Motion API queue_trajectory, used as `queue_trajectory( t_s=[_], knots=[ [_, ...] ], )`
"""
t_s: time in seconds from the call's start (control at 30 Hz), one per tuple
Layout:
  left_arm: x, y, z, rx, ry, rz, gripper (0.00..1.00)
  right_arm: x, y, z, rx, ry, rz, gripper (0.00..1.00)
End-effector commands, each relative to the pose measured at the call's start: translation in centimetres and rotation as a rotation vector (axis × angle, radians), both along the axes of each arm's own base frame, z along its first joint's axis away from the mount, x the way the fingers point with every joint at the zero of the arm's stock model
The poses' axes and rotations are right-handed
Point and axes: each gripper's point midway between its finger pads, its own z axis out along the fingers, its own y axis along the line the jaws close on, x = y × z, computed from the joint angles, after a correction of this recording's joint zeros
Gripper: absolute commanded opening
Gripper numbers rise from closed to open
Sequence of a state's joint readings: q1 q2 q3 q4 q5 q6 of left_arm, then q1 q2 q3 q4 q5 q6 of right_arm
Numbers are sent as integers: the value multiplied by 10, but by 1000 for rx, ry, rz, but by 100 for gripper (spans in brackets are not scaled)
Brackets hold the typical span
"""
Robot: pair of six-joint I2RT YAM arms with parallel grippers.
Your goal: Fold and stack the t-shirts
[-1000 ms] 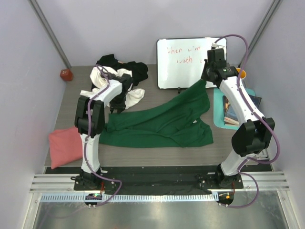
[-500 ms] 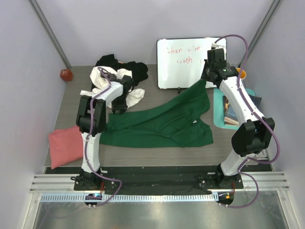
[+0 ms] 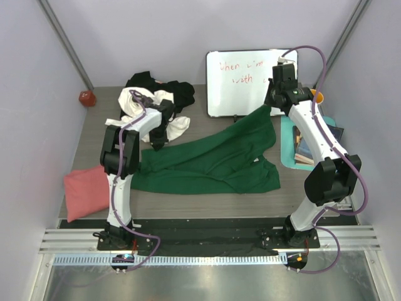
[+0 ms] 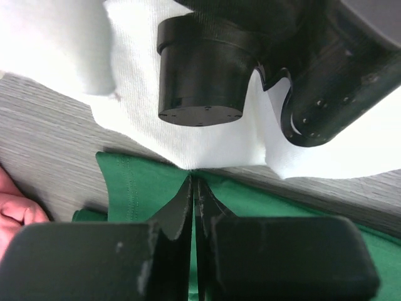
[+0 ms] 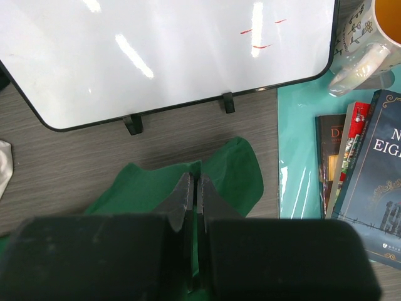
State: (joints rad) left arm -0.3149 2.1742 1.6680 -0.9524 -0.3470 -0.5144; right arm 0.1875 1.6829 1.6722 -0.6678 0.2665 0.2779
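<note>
The dark green t-shirt (image 3: 213, 164) lies stretched across the table's middle. My left gripper (image 3: 155, 142) is shut on its left corner (image 4: 125, 188), low beside the white t-shirt (image 3: 145, 105). My right gripper (image 3: 269, 108) is shut on its far right corner (image 5: 235, 172) and holds it up near the whiteboard. The white shirt also fills the top of the left wrist view (image 4: 207, 135). The black t-shirt (image 3: 178, 91) lies bunched with the white one at the back. The salmon pink t-shirt (image 3: 84, 191) lies folded at the front left.
A whiteboard (image 3: 245, 81) stands at the back. A teal mat (image 3: 289, 141) at the right holds books (image 5: 369, 163) and a mug (image 5: 369, 37). A small red ball (image 3: 86, 98) sits at the back left.
My left gripper has come down and closed on the green corner. The right arm has not moved.
</note>
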Motion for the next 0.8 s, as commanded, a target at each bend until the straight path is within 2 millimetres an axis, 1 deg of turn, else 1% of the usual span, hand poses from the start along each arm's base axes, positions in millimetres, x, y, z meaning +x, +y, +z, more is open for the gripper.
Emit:
queue_trajectory(
  t_s=[0.0, 0.1, 0.27, 0.33, 0.37, 0.4, 0.43, 0.47, 0.6, 0.67, 0.77],
  knots=[
    [-9, 7, -33, 6, 46, 17, 0, 7, -2, 23, -1, -65, 2, 1],
    [-12, 5, -34, -7, 42, 16, 0, 7, -2, 21, 0, -61, 1, 1],
    [-8, 3, -25, -21, 25, 24, 0, 7, -2, 19, 3, -56, 3, 1],
    [-7, 6, -18, 1, 20, 35, 14, 6, -3, 18, 0, -53, 1, 1],
    [-7, 7, -14, 2, 12, 44, 18, 5, -4, 17, 1, -50, 0, 1],
    [-8, 7, -12, 0, 8, 45, 26, 6, -4, 18, -1, -53, 2, 1],
    [-8, 7, -10, -2, 0, 50, 30, 5, -4, 17, -1, -50, 2, 1],
    [-9, 7, -5, -16, -17, 61, 31, 5, -4, 17, 0, -51, 3, 1],
    [-6, 6, -1, -67, -48, 90, 31, 5, -4, 16, 2, -48, 3, 1],
    [-4, 9, -5, -78, -34, 104, 31, 5, -3, 18, 5, -52, 5, 1],
    [-1, 16, -3, -99, -33, 133, 31, 4, -4, 22, -1, -61, 3, 1]
  ],
)
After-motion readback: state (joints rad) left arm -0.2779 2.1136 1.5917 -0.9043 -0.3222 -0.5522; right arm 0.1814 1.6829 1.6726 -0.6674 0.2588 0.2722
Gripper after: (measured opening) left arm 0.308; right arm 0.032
